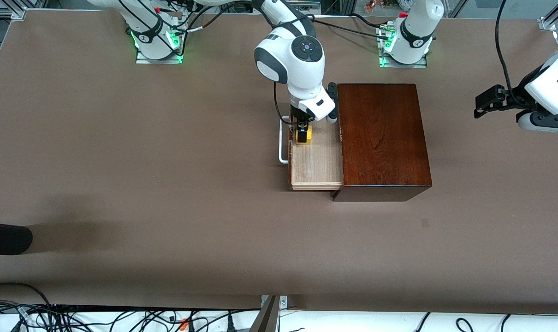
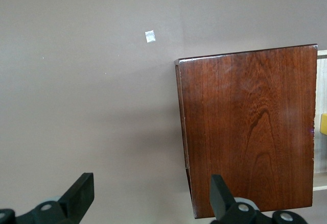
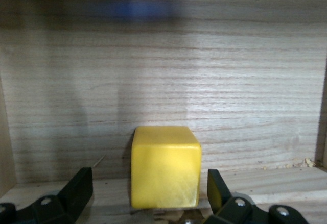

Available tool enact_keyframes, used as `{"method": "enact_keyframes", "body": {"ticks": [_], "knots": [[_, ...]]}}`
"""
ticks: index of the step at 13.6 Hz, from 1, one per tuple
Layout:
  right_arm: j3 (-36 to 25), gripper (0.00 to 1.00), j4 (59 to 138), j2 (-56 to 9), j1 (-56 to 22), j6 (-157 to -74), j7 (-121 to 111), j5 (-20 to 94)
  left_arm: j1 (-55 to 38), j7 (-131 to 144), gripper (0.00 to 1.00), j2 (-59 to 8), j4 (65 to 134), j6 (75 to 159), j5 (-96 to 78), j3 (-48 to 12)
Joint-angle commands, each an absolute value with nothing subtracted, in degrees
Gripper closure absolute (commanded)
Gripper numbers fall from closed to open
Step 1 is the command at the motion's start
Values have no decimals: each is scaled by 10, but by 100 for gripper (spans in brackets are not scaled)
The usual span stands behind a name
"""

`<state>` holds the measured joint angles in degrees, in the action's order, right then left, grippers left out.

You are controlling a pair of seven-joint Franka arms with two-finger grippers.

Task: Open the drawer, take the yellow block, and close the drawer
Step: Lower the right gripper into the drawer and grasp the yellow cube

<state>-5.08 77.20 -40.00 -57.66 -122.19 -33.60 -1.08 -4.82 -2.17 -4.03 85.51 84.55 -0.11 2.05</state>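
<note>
The drawer (image 1: 317,162) is pulled out of the dark reddish-brown wooden box (image 1: 382,138), with its white handle (image 1: 282,148) toward the right arm's end of the table. The yellow block (image 1: 306,136) rests on the drawer's pale floor. My right gripper (image 1: 302,133) is lowered into the drawer, open, with a finger on each side of the block (image 3: 165,166) and a gap at each side. My left gripper (image 1: 486,101) waits open and empty in the air past the box, at the left arm's end of the table. The left wrist view shows the box top (image 2: 250,132) and a sliver of the yellow block (image 2: 323,123).
The drawer's wooden walls (image 3: 163,55) enclose the block loosely. A small pale mark (image 1: 425,223) lies on the brown table nearer the front camera than the box. A dark rounded object (image 1: 4,237) juts in at the right arm's end.
</note>
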Motion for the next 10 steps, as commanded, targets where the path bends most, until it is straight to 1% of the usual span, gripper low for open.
{"method": "enact_keyframes", "body": {"ticks": [1, 2, 4, 5, 6, 7, 9, 10], "knots": [[-52, 6, 754, -411, -580, -1226, -342, -18, -44, -27, 0, -33, 860, 852, 4, 17], [-53, 12, 754, -410, -580, -1226, -342, -19, -44, -27, 0, -33, 855, 851, 3, 16], [-53, 31, 754, -410, -581, -1226, -338, -21, -46, -30, 0, -35, 853, 849, 7, 15], [-53, 50, 754, -410, -581, -1225, -336, -21, -45, -31, 0, -35, 853, 849, 8, 15], [-53, 76, 754, -410, -582, -1223, -329, -21, -45, -31, 0, -35, 853, 849, 8, 15], [-53, 88, 754, -409, -583, -1222, -323, -21, -46, -31, 0, -35, 853, 849, 8, 14], [-54, 98, 754, -403, -583, -1219, -316, -19, -48, -32, 0, -39, 853, 849, 8, 14], [-55, 100, 752, -398, -583, -1211, -311, -16, -49, -33, 0, -39, 853, 849, 8, 14]]}}
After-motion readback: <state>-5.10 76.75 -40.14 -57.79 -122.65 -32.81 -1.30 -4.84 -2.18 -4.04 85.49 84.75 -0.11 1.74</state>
